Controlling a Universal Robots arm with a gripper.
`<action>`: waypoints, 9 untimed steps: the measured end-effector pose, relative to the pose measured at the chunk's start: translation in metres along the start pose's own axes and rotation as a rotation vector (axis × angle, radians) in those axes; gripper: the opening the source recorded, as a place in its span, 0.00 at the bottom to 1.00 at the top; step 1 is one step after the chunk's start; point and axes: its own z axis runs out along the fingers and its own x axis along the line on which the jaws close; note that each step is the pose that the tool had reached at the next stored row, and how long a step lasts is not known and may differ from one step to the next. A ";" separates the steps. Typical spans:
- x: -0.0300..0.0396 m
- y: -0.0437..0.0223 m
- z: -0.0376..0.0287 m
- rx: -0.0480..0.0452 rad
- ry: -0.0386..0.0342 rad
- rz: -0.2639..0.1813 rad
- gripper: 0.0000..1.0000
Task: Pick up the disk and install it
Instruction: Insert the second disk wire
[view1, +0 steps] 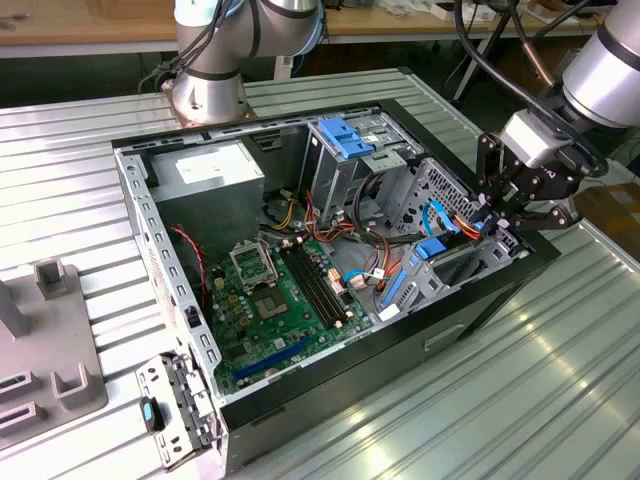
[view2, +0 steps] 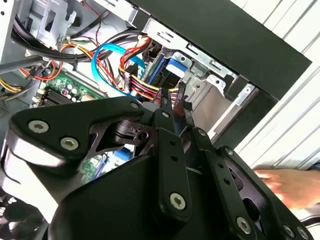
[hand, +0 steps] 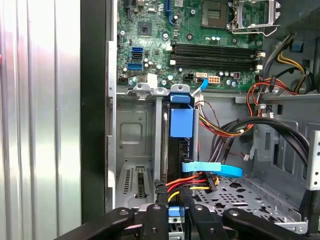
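One end effector (hand: 174, 212) clamped on one disk (hand: 180, 121) standing edgewise in one open computer case's (view1: 400, 345) bay, one hand (view2: 295, 184) nearby

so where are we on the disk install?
Not finished yet: the disk already stands on edge in the drive bay of the case, its blue rail up. In hand: the gripper is down at the bay, fingertips closed around the disk's blue end tab in the first wrist view. Left: the final seating. Whether it is fully home cannot be told.
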 end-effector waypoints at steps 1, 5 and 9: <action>0.0001 -0.0008 0.0014 -0.0016 -0.0008 -0.018 0.24; 0.0015 -0.0064 0.0048 -0.0070 -0.0033 -0.072 0.24; 0.0034 -0.0080 0.0053 -0.0096 -0.0050 -0.103 0.24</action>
